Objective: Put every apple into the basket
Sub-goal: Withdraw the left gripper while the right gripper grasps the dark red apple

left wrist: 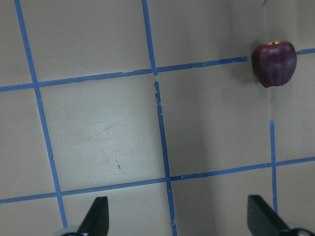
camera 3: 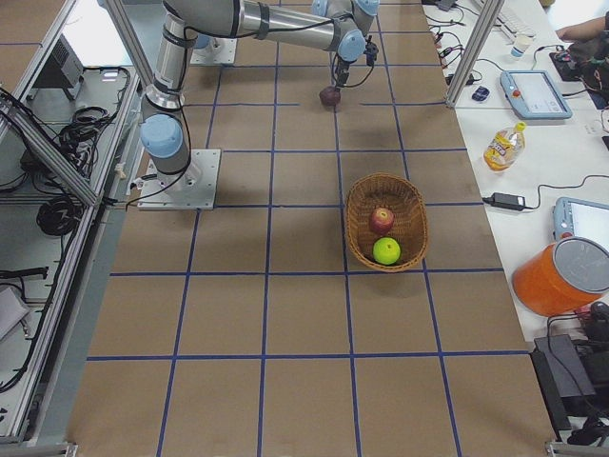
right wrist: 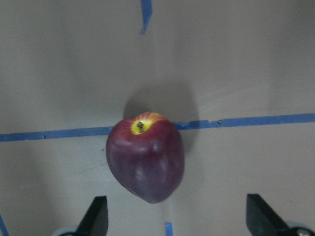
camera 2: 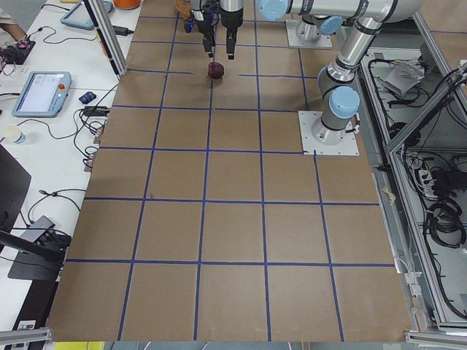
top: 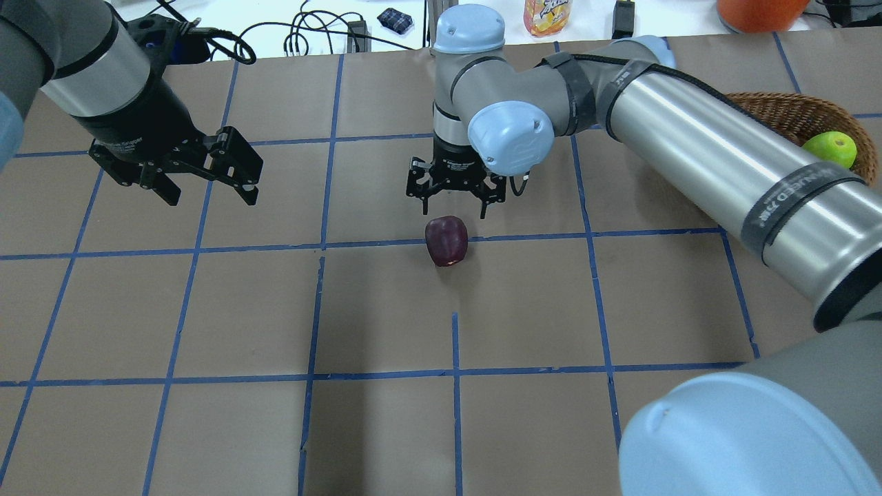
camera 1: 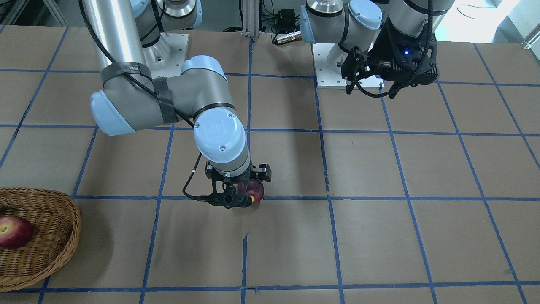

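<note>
The dark maroon apple [top: 446, 240] lies on the table at a blue tape line. It shows large in the right wrist view [right wrist: 145, 162], stem end up. My right gripper [top: 453, 209] is open and hangs just above it, jaws either side, not touching. My left gripper [top: 207, 196] is open and empty, well to the apple's side; the apple sits at the upper right of its wrist view [left wrist: 274, 63]. The wicker basket [camera 3: 354, 224] holds the red apple [camera 3: 382, 220] and the green apple [camera 3: 386, 250].
The table is brown with a grid of blue tape. The basket [camera 1: 71, 219] stands near the table edge on my right side, far from the maroon apple [camera 1: 255, 192]. A bottle, an orange container and cables lie on the white bench beyond.
</note>
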